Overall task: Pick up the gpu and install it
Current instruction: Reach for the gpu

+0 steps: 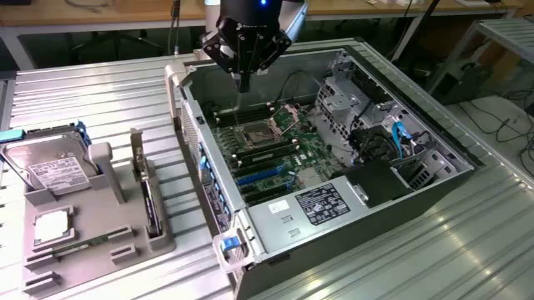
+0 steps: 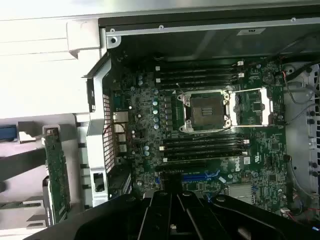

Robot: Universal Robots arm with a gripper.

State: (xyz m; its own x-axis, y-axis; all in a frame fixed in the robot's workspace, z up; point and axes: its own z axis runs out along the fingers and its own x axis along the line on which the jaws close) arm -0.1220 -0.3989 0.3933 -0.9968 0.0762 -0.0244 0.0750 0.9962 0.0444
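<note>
The gpu (image 1: 147,199) stands on edge in a slot of the grey holder tray (image 1: 104,206), its pale bracket strip (image 1: 136,150) rising at the far end. In the wrist view the gpu (image 2: 56,176) shows as a long green-dark card beside the case wall. My gripper (image 1: 242,84) hangs over the far part of the open computer case (image 1: 359,206), above the motherboard (image 1: 276,147), well to the exterior view's right of the gpu. Its fingers are shut together with nothing between them. The gripper (image 2: 168,196) appears dark over the blue expansion slots (image 2: 200,177).
The tray also carries a silver hard drive (image 1: 49,166), a small square chip (image 1: 50,226) and a slim memory stick (image 1: 84,242). The case holds an open CPU socket (image 2: 206,108), a power supply (image 1: 321,205) and drive cages (image 1: 359,100). All sits on a ribbed metal table (image 1: 434,250).
</note>
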